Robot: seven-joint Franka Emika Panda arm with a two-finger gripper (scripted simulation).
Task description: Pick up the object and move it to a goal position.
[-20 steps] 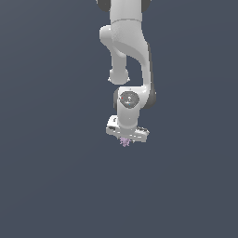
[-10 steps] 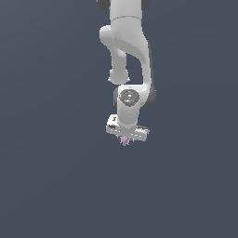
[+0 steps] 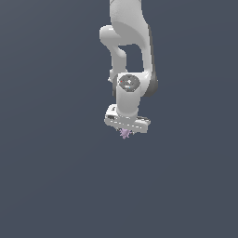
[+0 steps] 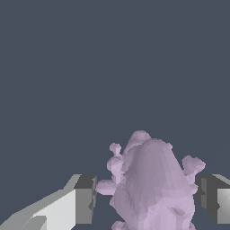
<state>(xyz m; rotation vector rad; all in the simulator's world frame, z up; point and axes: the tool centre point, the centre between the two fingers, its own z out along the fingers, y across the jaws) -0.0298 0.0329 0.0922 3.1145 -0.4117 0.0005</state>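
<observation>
One lilac object (image 4: 150, 188) between wide-open jaws (image 3: 125, 133), arm slightly higher and more upright than before.

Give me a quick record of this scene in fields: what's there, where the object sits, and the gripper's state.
arm: one white Panda arm, reaching down from the top of the exterior view
gripper: pointing down, fingers either side of the object
object: pale lilac, lumpy, short spiky nubs
object position: between the two fingers, just under the gripper in the exterior view
contact: small gaps show on both sides; grip not confirmed
surroundings: plain dark grey background
</observation>
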